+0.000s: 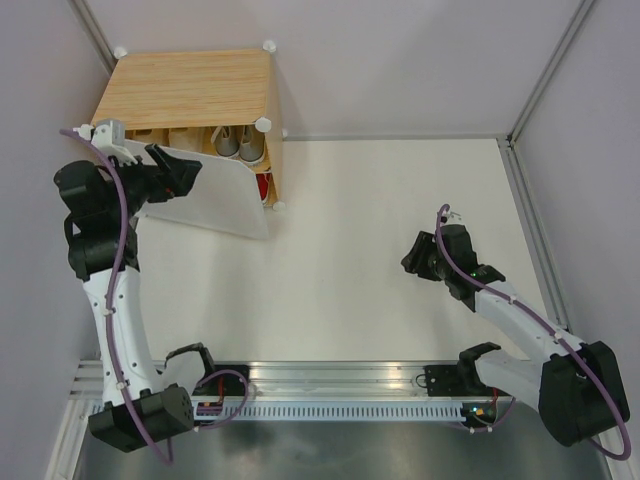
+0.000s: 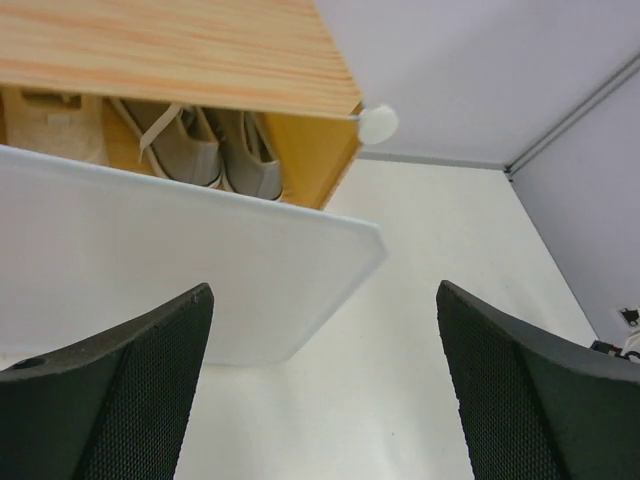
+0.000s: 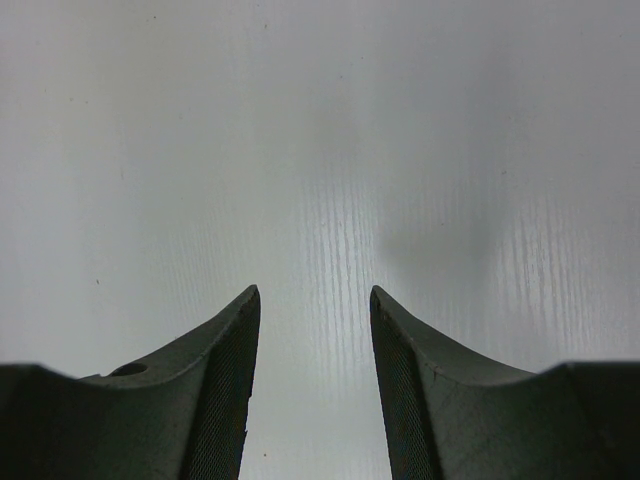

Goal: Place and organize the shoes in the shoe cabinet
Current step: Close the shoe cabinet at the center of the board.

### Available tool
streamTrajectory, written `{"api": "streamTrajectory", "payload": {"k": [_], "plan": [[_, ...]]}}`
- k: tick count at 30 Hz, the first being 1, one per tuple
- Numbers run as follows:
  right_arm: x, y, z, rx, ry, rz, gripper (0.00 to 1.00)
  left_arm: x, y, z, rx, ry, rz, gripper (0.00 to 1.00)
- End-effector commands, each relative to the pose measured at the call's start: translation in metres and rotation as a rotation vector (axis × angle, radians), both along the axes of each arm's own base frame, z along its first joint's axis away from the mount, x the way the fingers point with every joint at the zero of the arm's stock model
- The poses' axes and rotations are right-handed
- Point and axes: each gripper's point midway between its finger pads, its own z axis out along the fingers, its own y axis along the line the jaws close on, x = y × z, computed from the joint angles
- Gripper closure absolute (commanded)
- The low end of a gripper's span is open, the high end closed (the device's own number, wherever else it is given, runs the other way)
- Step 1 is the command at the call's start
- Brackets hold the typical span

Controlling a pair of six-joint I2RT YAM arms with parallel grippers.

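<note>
Behind the half-open cabinet door (image 2: 150, 250), grey shoes (image 2: 215, 150) partly hidden, left fingers (image 2: 130, 400) wide, right fingers (image 3: 200, 400) narrow, empty.

The white door panel (image 1: 205, 195) stood ajar across the front of the shoe cabinet (image 1: 190, 90), slanting directly ahead of my wide-apart left jaws, so the only way in was the gap over its edge. Behind that gap the grey shoes (image 2: 215, 150) already filled the right of the upper compartment. Past the door's free corner the tabletop (image 1: 380, 250) lay open, and my slightly parted right jaws had only that bare surface beneath them.
</note>
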Motion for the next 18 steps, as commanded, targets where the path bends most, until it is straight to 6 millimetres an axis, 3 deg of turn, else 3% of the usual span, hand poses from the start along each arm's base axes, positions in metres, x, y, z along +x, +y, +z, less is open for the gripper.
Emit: {"api": "streamTrajectory", "payload": {"k": [1, 5, 7, 9, 10, 13, 16, 18], "plan": [[0.006, -0.001, 0.006, -0.013, -0.028, -0.001, 0.47, -0.014, -0.027, 0.049, -0.025, -0.193, -0.139, 0.05], [0.006, 0.001, 0.006, -0.008, -0.026, 0.004, 0.47, 0.001, -0.02, 0.015, -0.093, -0.113, -0.104, 0.05], [0.006, 0.001, 0.006, -0.006, -0.027, 0.002, 0.47, 0.01, -0.015, -0.02, -0.147, 0.011, -0.082, 0.14], [0.006, 0.001, 0.007, -0.002, -0.029, 0.003, 0.47, 0.014, -0.013, -0.033, -0.18, 0.018, -0.052, 0.22], [0.006, 0.002, 0.008, 0.002, -0.031, 0.005, 0.47, 0.017, -0.009, -0.057, -0.203, 0.057, -0.014, 0.24], [0.006, 0.004, 0.009, 0.009, -0.032, 0.011, 0.47, 0.03, -0.004, -0.082, -0.202, 0.087, 0.05, 0.35], [0.007, 0.004, 0.006, 0.008, -0.027, 0.01, 0.47, 0.046, -0.015, -0.093, -0.189, 0.098, 0.027, 0.38], [0.006, 0.009, 0.006, 0.029, -0.02, 0.032, 0.47, 0.063, -0.021, -0.111, -0.191, 0.144, 0.027, 0.38]]}}
